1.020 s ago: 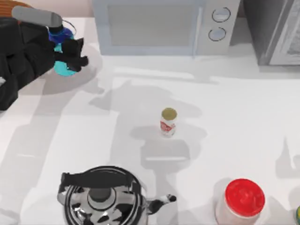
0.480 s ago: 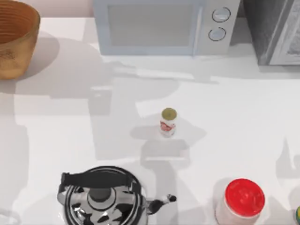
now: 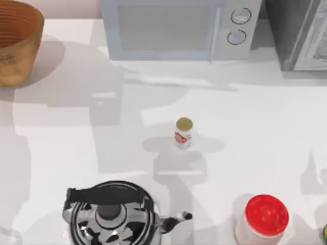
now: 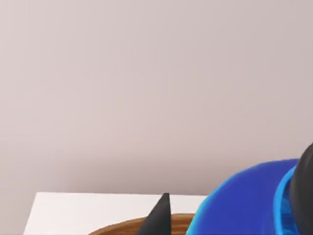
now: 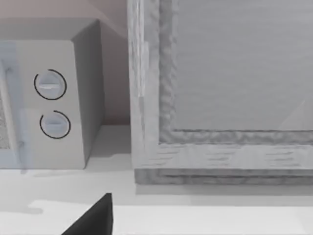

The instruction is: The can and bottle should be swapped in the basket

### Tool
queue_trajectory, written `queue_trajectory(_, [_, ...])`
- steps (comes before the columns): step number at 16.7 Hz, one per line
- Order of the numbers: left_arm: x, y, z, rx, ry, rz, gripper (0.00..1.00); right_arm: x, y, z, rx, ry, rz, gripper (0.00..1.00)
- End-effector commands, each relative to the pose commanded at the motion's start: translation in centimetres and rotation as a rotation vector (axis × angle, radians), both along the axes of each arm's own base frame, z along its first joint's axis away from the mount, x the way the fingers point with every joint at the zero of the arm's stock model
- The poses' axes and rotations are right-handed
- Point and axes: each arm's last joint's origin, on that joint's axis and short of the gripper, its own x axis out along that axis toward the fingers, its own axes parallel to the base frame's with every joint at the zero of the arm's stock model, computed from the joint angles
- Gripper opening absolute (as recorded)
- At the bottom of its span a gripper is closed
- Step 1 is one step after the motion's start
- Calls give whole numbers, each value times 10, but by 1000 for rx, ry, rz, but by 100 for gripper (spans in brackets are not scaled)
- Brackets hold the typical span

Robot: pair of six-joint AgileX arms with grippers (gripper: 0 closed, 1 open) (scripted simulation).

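The orange-brown wicker basket (image 3: 15,46) stands at the table's far left corner, partly cut by the picture's edge. The can (image 3: 183,132), white with a red label and a gold top, stands upright on the table's middle, well apart from the basket. In the left wrist view the blue bottle (image 4: 244,208) sits close to the camera between two dark fingers (image 4: 159,218). My left gripper (image 4: 232,208) is shut on it, above the basket's rim (image 4: 122,227). A dark corner of my right gripper (image 5: 93,218) hangs over the table, facing the microwave's knobs.
A microwave (image 3: 173,28) and a grey appliance (image 3: 301,35) line the back edge. A black-and-white kettle (image 3: 110,214) stands at the front left. A red-lidded jar (image 3: 263,219) stands at the front right. White tabletop lies open around the can.
My left arm, holding the bottle to the right of the basket a second ago, has left the top view. The basket now shows uncovered. The can has not moved.
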Motion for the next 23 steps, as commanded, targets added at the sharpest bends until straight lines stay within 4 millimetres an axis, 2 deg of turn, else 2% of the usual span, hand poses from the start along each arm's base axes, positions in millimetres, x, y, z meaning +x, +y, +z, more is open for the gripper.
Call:
queue_trajectory(7, [42,-2,-39,-2,1,0,0,0,0,0,0,0,0,100])
queue_trajectory(11, [44,-3,-41,-2,0,1,0,0,0,0,0,0,0,100])
queue_trajectory(23, [44,-3,-41,-2,0,1,90,0,0,0,0,0,0,100])
